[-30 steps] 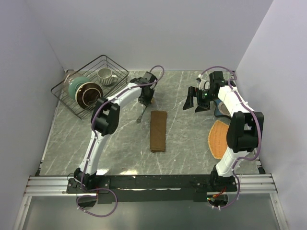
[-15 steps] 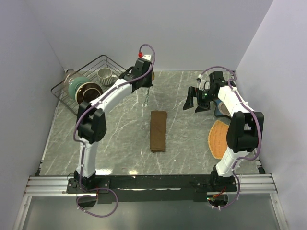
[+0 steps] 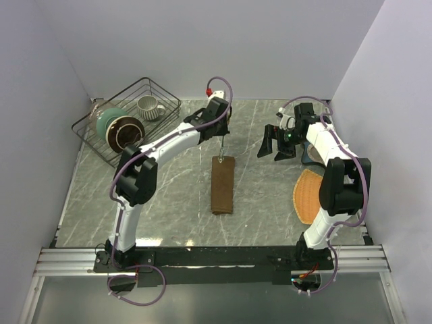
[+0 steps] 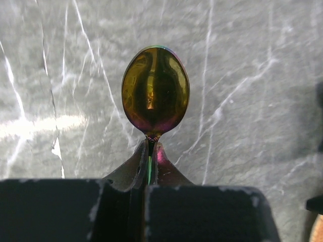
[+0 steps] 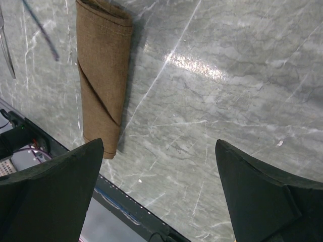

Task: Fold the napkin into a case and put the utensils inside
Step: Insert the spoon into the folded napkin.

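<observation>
The napkin (image 3: 223, 183) lies mid-table as a narrow dark-brown folded case, lengthwise toward me; it also shows in the right wrist view (image 5: 103, 75). My left gripper (image 3: 221, 132) hangs over its far end, shut on the handle of a spoon (image 3: 221, 150) that points down at the cloth's top edge. In the left wrist view the gold-orange spoon bowl (image 4: 155, 91) sticks out past the closed left gripper (image 4: 150, 147). My right gripper (image 3: 275, 145) stands open to the right of the case, and the right gripper (image 5: 159, 146) has nothing between its fingers. A slim silver piece (image 5: 4, 45) crosses the left edge; a fork is not clearly seen.
A black wire basket (image 3: 159, 91) at the back left holds bowls (image 3: 120, 129) and a mug (image 3: 148, 106). An orange-tan woven mat (image 3: 308, 196) lies at the right, beside the right arm. The table's dark front rail (image 5: 126, 212) runs below the case.
The left arm lifted the spoon from the table left of the case, swung up toward the back, then right and down over the case's far end. The right arm barely moved.
</observation>
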You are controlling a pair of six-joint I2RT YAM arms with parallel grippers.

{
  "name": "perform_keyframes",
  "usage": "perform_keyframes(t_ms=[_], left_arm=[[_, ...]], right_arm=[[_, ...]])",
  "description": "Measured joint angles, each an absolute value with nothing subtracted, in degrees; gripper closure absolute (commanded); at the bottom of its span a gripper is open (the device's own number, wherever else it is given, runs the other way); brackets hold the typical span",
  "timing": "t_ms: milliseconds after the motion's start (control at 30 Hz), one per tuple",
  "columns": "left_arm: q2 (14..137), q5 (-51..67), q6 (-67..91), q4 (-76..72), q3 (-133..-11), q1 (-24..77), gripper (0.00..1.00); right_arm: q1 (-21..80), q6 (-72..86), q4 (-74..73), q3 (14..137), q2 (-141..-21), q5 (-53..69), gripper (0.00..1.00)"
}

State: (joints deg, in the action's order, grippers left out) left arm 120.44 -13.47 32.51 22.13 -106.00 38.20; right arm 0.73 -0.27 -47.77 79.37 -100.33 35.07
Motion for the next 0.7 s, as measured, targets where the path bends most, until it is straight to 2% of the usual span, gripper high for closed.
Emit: perform_keyframes(t_ms=[700], left_arm=[[120.73,-17.45,37.17,21.26,-94.48,40.34,0.99]], right_arm=[[-1.50,-1.15,-47.86,76.29,-98.50,34.92,0.00]])
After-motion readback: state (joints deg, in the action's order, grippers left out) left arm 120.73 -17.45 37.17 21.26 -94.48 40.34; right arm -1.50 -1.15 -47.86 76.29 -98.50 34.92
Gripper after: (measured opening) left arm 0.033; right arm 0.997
